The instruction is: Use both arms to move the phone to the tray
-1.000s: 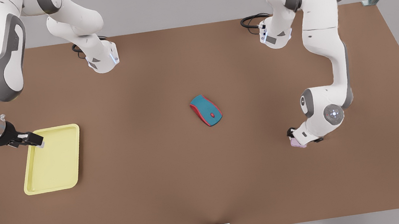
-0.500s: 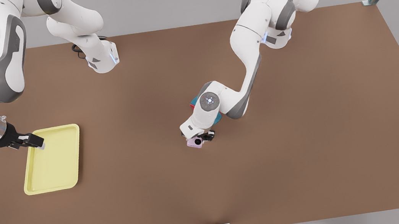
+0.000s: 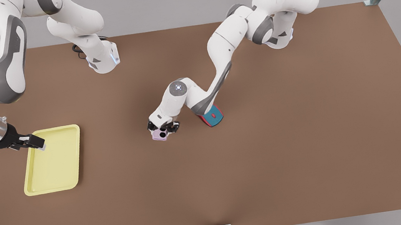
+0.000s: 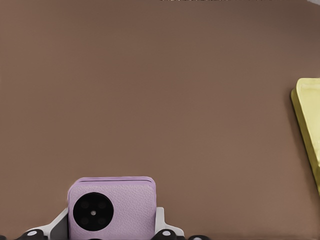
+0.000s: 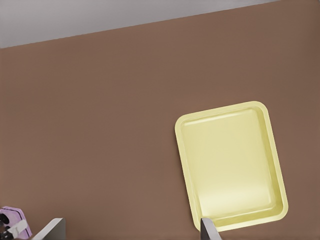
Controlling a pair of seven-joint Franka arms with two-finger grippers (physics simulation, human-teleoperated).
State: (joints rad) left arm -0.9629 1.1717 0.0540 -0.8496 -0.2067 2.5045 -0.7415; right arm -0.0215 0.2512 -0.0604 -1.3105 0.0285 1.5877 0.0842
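Note:
The pale pink phone (image 3: 159, 134) hangs just above the table's middle, its black circles showing, with my left gripper (image 3: 163, 128) shut on it. The left wrist view shows the phone (image 4: 112, 207) held between the fingers (image 4: 162, 227), with the tray's edge (image 4: 307, 130) far off. The pale yellow tray (image 3: 53, 159) lies flat at the front view's left. My right gripper (image 3: 36, 143) hovers open over the tray's far-left corner, holding nothing. In the right wrist view the tray (image 5: 230, 165) lies below the right gripper (image 5: 132, 232), and the phone (image 5: 12, 220) peeks in at a corner.
A teal-and-red mouse (image 3: 212, 118) lies on the brown table (image 3: 304, 133) just to the front view's right of the phone, partly under the left arm's forearm. Bare table stretches between phone and tray.
The left arm has swung the phone from the table's right side, over the mouse, toward the front view's left. The right gripper has stayed over the tray.

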